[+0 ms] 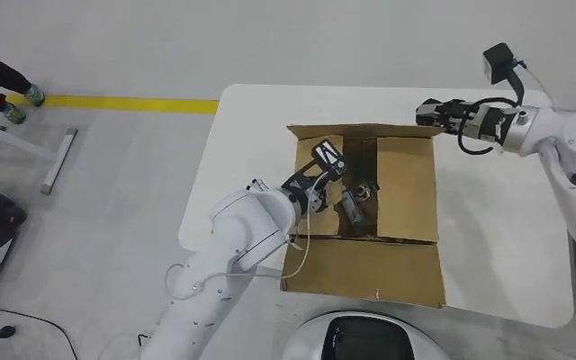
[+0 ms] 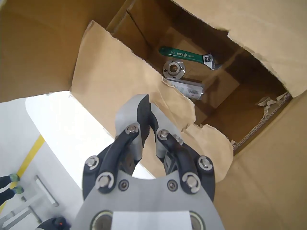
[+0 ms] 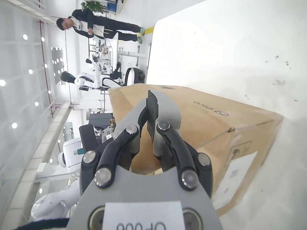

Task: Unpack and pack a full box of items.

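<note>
An open cardboard box (image 1: pixel 405 184) stands mid-table on the white table (image 1: pixel 504 243). At its bottom lie a green-handled wrench (image 2: pixel 189 56), a round metal flange (image 2: pixel 174 69) and a small wrapped cylinder (image 2: pixel 189 89). My left gripper (image 2: pixel 147 101) is above the box's left side, all but shut with nothing in it, over an inner flap (image 2: pixel 115 72); the top view shows this gripper (image 1: pixel 326 166) over that flap. My right gripper (image 3: pixel 151 96) is shut with nothing in it, just outside the box's far right corner (image 1: pixel 421 115), facing the box's outer wall (image 3: pixel 203 125).
The box's near flap (image 1: pixel 369 270) hangs out toward the table's front edge. Bare tabletop (image 3: pixel 215 37) lies right of the box and behind it. A yellow floor line (image 1: pixel 126 103) and a metal stand (image 1: pixel 58 157) are off the table to the left.
</note>
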Action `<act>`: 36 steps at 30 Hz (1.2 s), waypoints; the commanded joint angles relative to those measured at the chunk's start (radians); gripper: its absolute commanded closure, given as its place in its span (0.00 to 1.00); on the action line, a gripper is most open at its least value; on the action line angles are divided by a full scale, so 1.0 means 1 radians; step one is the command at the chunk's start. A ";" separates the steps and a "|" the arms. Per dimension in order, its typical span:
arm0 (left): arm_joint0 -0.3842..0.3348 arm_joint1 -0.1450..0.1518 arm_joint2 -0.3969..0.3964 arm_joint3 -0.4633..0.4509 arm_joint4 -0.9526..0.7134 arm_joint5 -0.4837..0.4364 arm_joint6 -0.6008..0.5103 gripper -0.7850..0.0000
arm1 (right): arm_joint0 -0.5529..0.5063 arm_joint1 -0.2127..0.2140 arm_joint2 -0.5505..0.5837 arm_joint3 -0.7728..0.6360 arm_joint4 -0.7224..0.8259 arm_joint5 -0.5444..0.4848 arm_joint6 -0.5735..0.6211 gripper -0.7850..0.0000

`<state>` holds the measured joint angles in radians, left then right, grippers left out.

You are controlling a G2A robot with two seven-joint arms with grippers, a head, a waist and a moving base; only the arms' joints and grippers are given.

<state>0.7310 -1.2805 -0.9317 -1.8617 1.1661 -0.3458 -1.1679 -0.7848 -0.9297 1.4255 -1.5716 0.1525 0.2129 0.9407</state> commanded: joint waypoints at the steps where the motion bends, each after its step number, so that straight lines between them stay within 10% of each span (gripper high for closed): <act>1: 0.008 0.000 -0.002 -0.007 -0.002 0.005 0.001 1.00 | -0.022 0.004 0.005 -0.026 -0.018 -0.004 -0.001 1.00; 3: 0.012 0.001 -0.001 -0.017 0.008 0.002 -0.006 1.00 | -0.039 0.006 0.010 -0.046 -0.025 -0.003 -0.006 1.00; 4: 0.014 0.002 -0.001 -0.021 0.015 0.002 -0.011 0.80 | -0.047 0.007 0.011 -0.057 -0.028 -0.005 -0.007 1.00; 6: 0.021 0.003 -0.011 -0.027 0.018 0.027 -0.013 0.00 | -0.065 0.010 0.008 -0.076 -0.057 -0.011 -0.007 1.00; 29: 0.343 0.084 -0.433 -0.390 0.046 -0.005 -0.228 0.00 | -0.286 0.018 0.025 -0.249 -0.204 -0.160 -0.195 1.00; 36: 0.438 0.112 -0.451 -0.415 0.017 -0.100 -0.207 0.00 | -0.317 0.017 0.032 -0.271 -0.242 -0.171 -0.246 1.00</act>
<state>1.1542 -1.1750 -1.3899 -2.2730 1.1874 -0.4372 -1.3859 -1.0968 -0.9122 1.4590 -1.8398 -0.0854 0.0439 0.7068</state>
